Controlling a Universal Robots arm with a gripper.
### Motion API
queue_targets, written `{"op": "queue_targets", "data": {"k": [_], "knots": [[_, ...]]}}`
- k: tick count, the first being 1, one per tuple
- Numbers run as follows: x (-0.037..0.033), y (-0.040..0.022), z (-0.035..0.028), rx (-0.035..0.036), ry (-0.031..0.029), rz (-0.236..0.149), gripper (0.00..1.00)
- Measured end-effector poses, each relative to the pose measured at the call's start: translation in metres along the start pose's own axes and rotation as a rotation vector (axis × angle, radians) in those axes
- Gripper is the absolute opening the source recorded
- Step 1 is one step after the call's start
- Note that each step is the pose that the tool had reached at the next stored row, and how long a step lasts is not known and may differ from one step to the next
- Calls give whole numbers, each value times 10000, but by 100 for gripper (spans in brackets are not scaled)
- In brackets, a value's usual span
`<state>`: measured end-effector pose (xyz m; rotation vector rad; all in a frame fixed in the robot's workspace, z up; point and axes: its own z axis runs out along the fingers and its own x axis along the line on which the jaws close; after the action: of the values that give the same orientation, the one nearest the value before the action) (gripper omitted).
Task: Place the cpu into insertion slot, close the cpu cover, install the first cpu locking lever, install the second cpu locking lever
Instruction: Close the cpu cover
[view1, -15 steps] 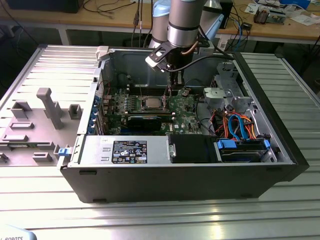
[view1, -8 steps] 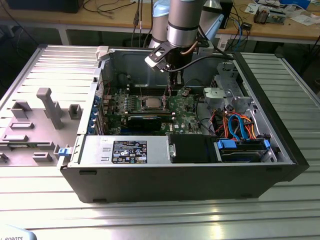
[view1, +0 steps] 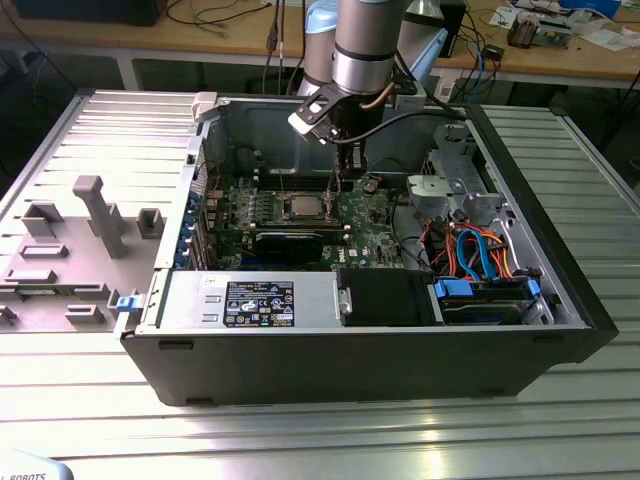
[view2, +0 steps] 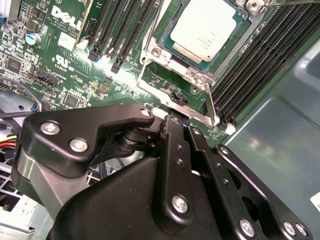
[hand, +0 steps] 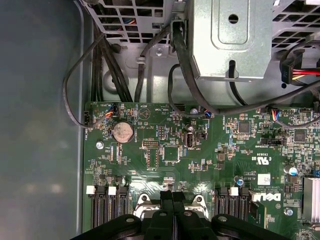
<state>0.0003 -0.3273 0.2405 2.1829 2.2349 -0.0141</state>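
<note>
Second wrist view | fingers (view2: 174, 131) together, tips at raised cpu cover | cpu (view2: 205, 27) seated

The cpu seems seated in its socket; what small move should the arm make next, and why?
Probably push the raised cpu cover a little towards the cpu to close it: the cpu sits uncovered in the socket, and the shut gripper is right at the open cover's free edge.
</note>
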Motion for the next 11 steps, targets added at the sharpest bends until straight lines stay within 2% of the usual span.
{"op": "queue_targets", "data": {"k": [11], "knots": [[1, -28, 1, 16, 0, 0, 11]]}}
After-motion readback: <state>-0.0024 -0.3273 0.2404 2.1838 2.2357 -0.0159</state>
